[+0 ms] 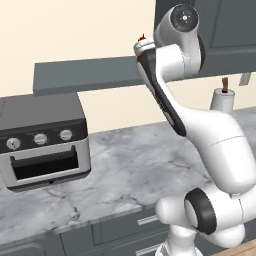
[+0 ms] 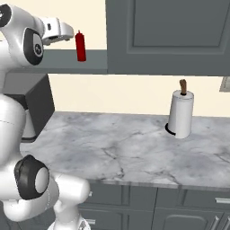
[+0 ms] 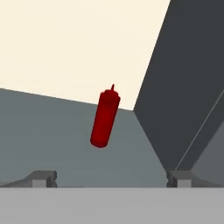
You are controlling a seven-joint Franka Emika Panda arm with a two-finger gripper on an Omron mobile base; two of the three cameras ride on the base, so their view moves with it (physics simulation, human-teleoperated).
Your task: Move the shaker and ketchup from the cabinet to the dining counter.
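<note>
The ketchup, a slim red squeeze bottle with a pointed cap, stands upright on the flat grey shelf board of the cabinet, just left of its panelled door. My gripper is open, its two fingertips spread wide, a short way in front of the bottle and not touching it. In the right base view the gripper hovers at shelf height just left of the ketchup. From the left base view only the ketchup's red tip peeks above the hand. The shaker and the dining counter are out of view.
Below the shelf runs a marble worktop with a toaster oven at its left and a white paper-towel roll on a brown post at its right. Dark grey drawer fronts line its front edge.
</note>
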